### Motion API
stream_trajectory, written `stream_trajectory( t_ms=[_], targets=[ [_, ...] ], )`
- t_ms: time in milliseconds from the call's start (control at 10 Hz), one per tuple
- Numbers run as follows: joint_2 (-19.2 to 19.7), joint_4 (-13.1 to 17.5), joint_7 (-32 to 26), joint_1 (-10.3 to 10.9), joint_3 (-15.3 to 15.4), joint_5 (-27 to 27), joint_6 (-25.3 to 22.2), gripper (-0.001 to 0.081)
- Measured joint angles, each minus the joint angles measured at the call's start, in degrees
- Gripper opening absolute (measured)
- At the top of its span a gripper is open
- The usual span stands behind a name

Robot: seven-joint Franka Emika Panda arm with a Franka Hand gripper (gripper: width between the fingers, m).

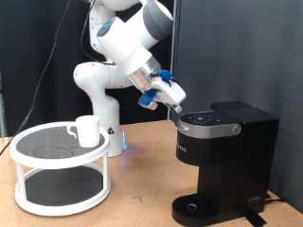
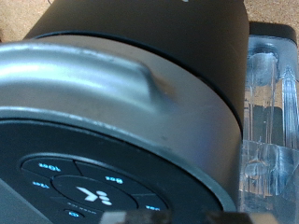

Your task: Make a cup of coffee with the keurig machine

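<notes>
Shelving stood at the exterior view's left: a round white two-tier rack [image 1: 57, 175] on the wooden table [image 1: 142, 199], with the cup [image 1: 86, 130] upright on its upper mesh tier, handle turned to the left. Right of it rose the white arm's base, the arm bending over toward the machine. The hand [image 1: 173, 107] hung at the left edge of the keurig machine [image 1: 222, 161], its tip at or just above the silver-rimmed top panel; whether its fingers were spread or pressed together I cannot tell. The machine sat at the right, lid down, round drip tray bare. The wrist view showed the button panel [image 2: 89, 187] lit blue, the lid's handle [image 2: 84, 79] and the clear water tank [image 2: 266, 121].
</notes>
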Motion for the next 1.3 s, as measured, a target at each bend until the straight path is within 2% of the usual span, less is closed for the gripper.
stream_trajectory(
  t_ms=[300,500,700,1000,1100,1300],
  targets=[
    [-0.4,-1.4,-0.6,-0.1,-0.5,-0.1,-0.6,0.0000],
    [-3.0,-5.0,1.9,-1.2,-1.5,0.0,-1.0,0.0000],
    [-6.5,-8.2,4.4,-3.3,-1.9,-1.4,-1.4,0.0000],
    [-10.6,-9.6,3.1,-5.6,-4.9,-7.1,-10.4,0.0000],
    [-10.5,-9.6,3.1,-5.6,-4.8,-7.0,-9.7,0.0000],
    [-10.1,-9.3,9.9,-6.5,-5.0,-9.2,-14.9,0.0000]
  ],
)
